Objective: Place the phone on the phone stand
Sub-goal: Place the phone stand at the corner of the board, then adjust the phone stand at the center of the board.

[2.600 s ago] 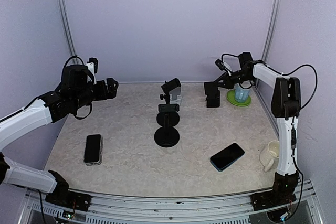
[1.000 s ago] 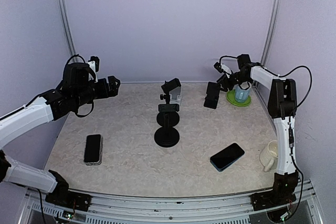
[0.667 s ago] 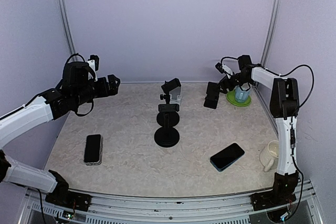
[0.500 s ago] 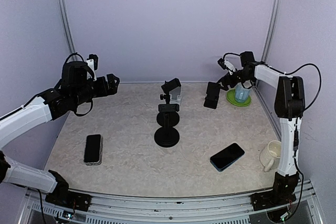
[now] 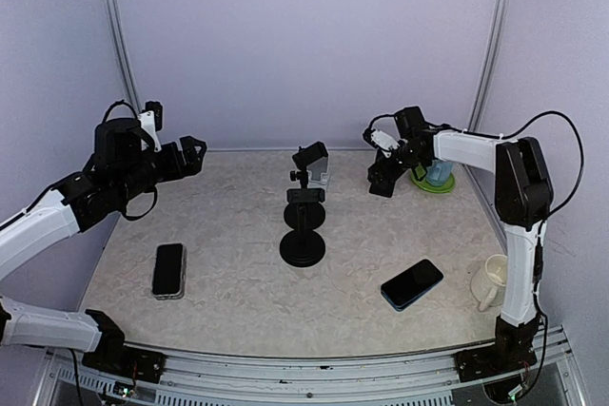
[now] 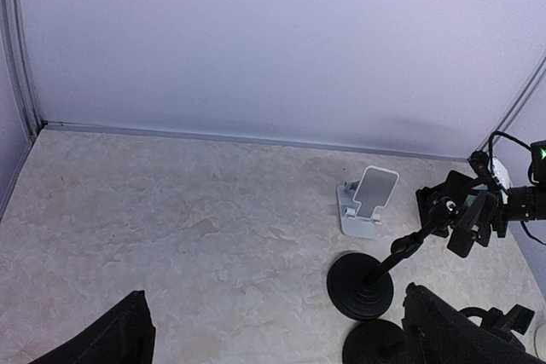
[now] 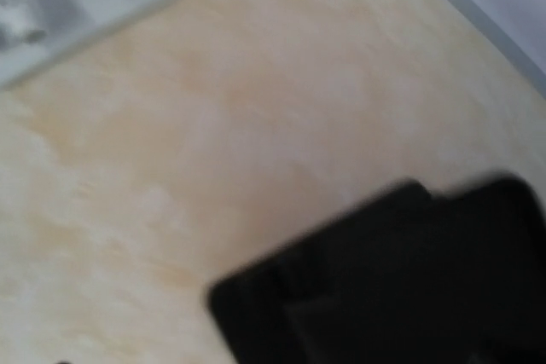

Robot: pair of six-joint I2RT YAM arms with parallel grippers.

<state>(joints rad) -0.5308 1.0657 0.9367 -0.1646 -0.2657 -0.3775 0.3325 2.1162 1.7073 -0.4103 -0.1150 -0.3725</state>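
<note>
Two phones lie flat on the table: a black phone [image 5: 168, 269] at the left and a dark blue phone [image 5: 412, 283] at the right front. A white phone stand [image 5: 324, 179] [image 6: 367, 201] sits at the back centre. Two black round-based clamp stands [image 5: 303, 227] [image 6: 368, 275] stand in front of it. My left gripper [image 5: 186, 152] [image 6: 281, 334] hangs open and empty above the table's left rear. My right gripper [image 5: 383, 174] is low, to the right of the stands. Its wrist view is blurred and shows a dark shape [image 7: 401, 279] and part of a pale stand over the table.
A green saucer [image 5: 420, 181] holding a blue glass [image 5: 438, 172] sits at the back right, just behind my right arm. A cream mug [image 5: 489, 282] stands at the right edge. The back wall runs close behind the white stand.
My right wrist has dropped and swung left, away from the saucer; the gripper has moved left too. My left arm has drawn back a little to the left.
</note>
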